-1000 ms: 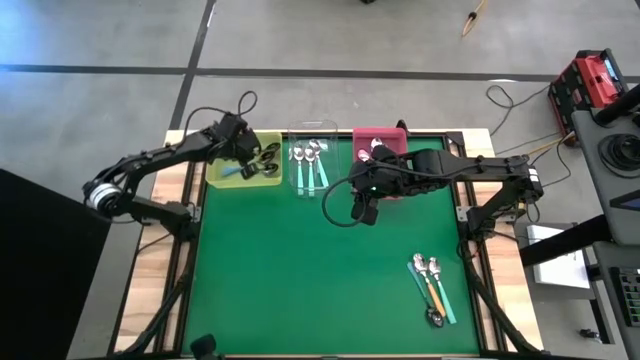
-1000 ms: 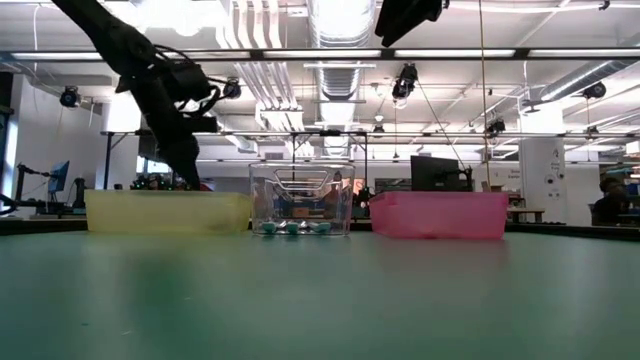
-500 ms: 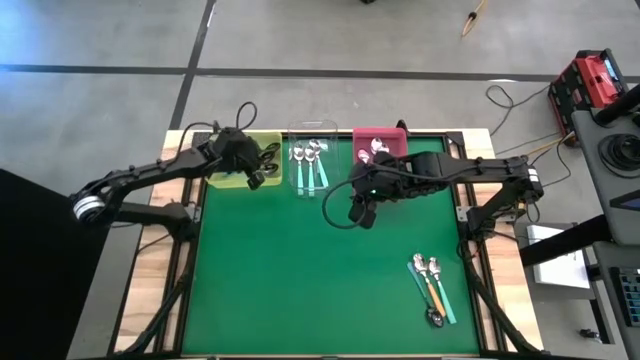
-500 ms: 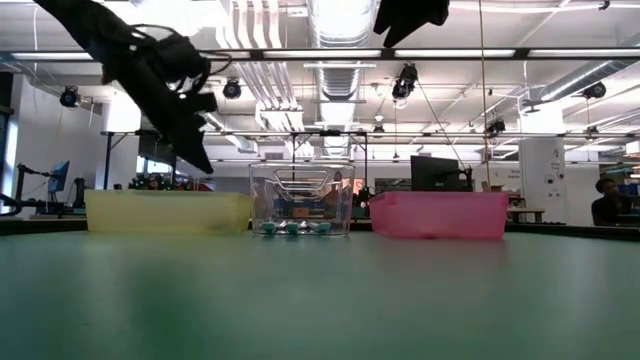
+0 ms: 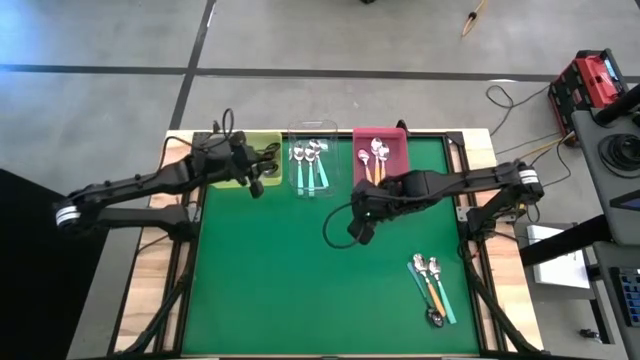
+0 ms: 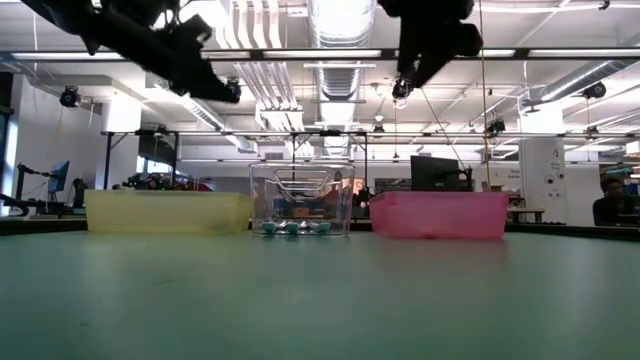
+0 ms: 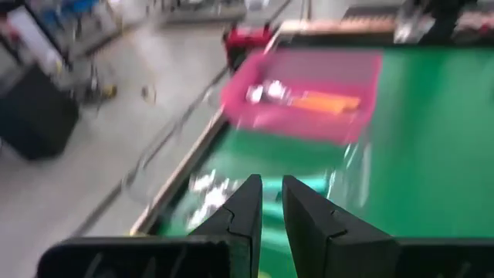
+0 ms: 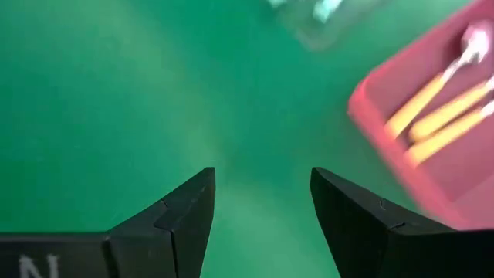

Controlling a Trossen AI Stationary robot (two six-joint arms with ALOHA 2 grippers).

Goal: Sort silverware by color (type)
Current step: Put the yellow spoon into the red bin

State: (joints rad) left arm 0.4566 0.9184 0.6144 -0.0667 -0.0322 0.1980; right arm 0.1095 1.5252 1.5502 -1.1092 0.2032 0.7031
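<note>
Three spoons (image 5: 432,285) with teal and orange handles lie flat on the green mat near its right near corner; one has a dark bowl (image 5: 436,318). Teal spoons with silver bowls lie in the clear bin (image 5: 310,165). Orange ones (image 8: 440,100) lie in the pink bin (image 5: 380,158). The yellow bin (image 5: 228,160) is partly hidden by my left arm. My left gripper (image 5: 255,185) hangs above that bin's near right corner, fingers almost together (image 7: 272,205), holding nothing. My right gripper (image 5: 360,232) hovers open over bare mat (image 8: 262,193), in front of the pink bin.
The three bins stand side by side along the mat's far edge (image 6: 300,212). Bare green mat (image 5: 280,280) spreads over the middle and near left. A cable (image 5: 330,225) loops below my right arm. Wooden table edges flank the mat.
My left gripper has risen out of the yellow bin and drawn back toward the near edge of it. My right gripper has moved from the pink bin's front toward the table's near edge and has come lower. No spoon has moved.
</note>
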